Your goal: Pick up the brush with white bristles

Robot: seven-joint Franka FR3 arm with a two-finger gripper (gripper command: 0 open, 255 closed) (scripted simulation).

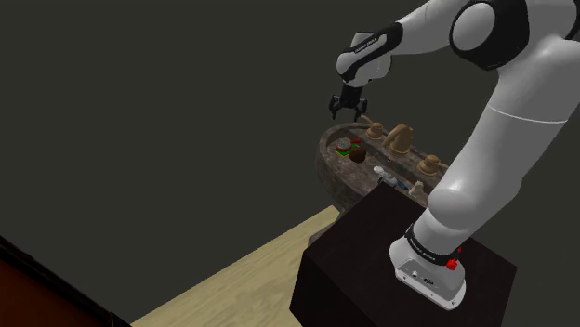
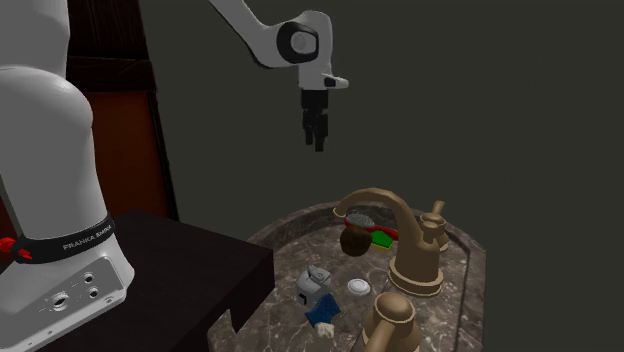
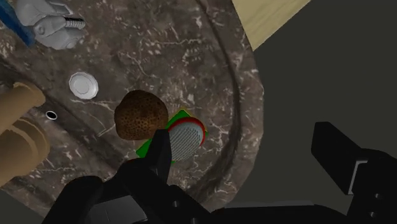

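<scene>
Wrist view: the gripper (image 3: 251,156) has its jaws wide apart, and nothing is in them. The brush (image 3: 186,137) is round, with white bristles and a red rim. It lies in the stone sink (image 3: 210,57) on a green pad (image 3: 181,116), right beside a brown ball (image 3: 141,114). It shows by one finger's (image 3: 159,153) tip, not in the middle of the gap. In the shoulder view the brush is at six o'clock from the gripper, well below it. In the second exterior view it is at five o'clock.

gripper (image 1: 349,115) over round sink (image 1: 331,182), fingers (image 1: 334,112) apart
</scene>
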